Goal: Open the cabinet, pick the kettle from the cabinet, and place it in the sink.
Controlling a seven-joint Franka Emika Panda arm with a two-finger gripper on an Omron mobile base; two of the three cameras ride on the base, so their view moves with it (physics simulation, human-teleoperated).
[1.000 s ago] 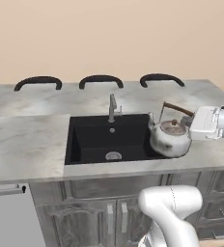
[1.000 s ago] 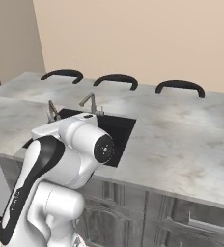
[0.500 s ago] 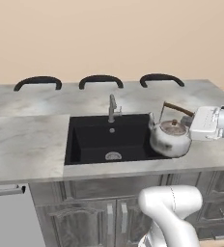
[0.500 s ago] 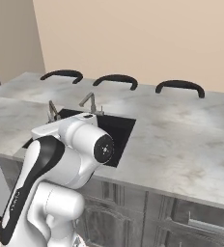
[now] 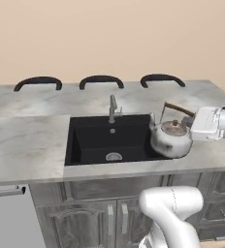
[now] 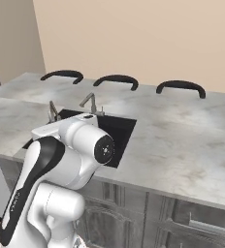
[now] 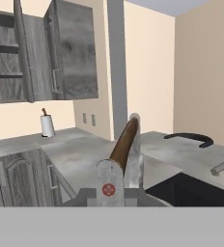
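Note:
The silver-white kettle (image 5: 170,138) hangs tilted over the right rim of the black sink (image 5: 100,140), its spout toward the basin. My gripper (image 5: 187,116) reaches in from the right, shut on the kettle's arched brown handle (image 5: 176,108). In the hand view that brown handle (image 7: 125,142) stands clamped between the fingertips (image 7: 109,176) of my gripper (image 7: 122,159). The sink (image 7: 201,190) lies below to the right there. The dark grey cabinet (image 7: 70,48) hangs open at the upper left, with bare shelves showing. In the right base view my arm hides the kettle, and part of the sink (image 6: 120,127) shows.
A slim silver faucet (image 5: 113,107) stands at the sink's back edge. Three black chair backs (image 5: 101,80) line the far side of the marble counter (image 5: 27,140). A paper towel roll (image 7: 47,125) stands on the counter under the cabinet. Grey lower doors (image 5: 104,218) run below.

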